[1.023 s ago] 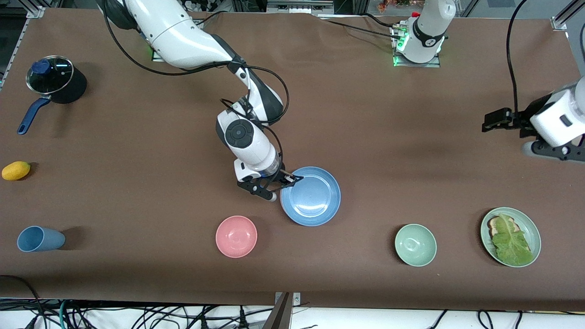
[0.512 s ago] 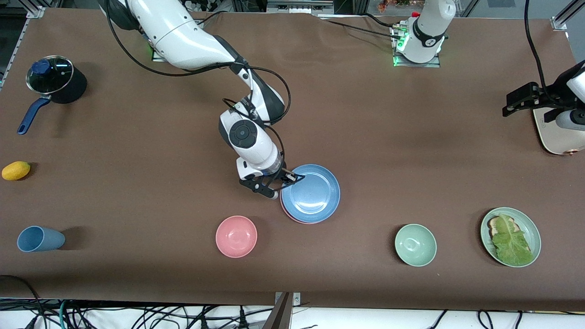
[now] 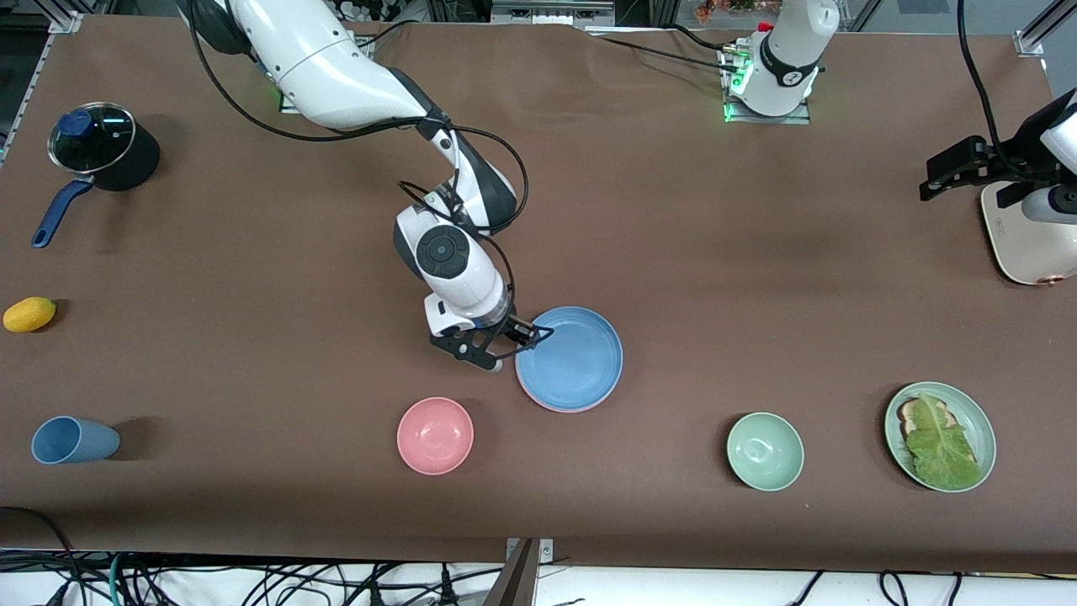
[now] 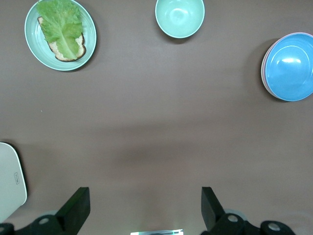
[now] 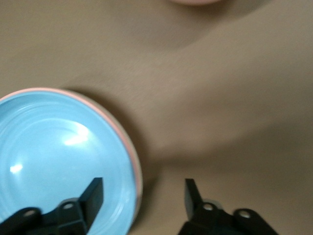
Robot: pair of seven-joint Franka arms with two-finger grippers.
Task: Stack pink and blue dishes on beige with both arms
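Note:
The sky blue plate [image 3: 570, 358] [image 4: 291, 66] [image 5: 54, 161] lies flat on the salmon pink plate [image 3: 551, 407], near the middle of the table. Of the pink plate only a thin rim [image 5: 133, 166] shows. My right gripper [image 3: 522, 348] [image 5: 143, 193] is open and straddles the stack's edge toward the right arm's end. One finger is over the blue plate and the other is over bare table. My left gripper [image 3: 947, 168] [image 4: 144, 205] hangs open and holds nothing, over the left arm's end of the table. A beige plate's rim is visible under the pink plate.
A pink bowl [image 3: 435, 435], a green bowl [image 3: 765, 450] and a green plate with lettuce [image 3: 940, 436] lie nearer the front camera. A cream rounded slab [image 3: 1022, 244] sits under the left arm. A blue cup [image 3: 71, 440], a yellow fruit [image 3: 29, 314] and a lidded pot [image 3: 101, 156] occupy the right arm's end.
The blue plate, tilted in the right gripper a second ago, now lies flat on the pink plate and the gripper has opened. The left arm drew back toward its table end, uncovering the cream slab.

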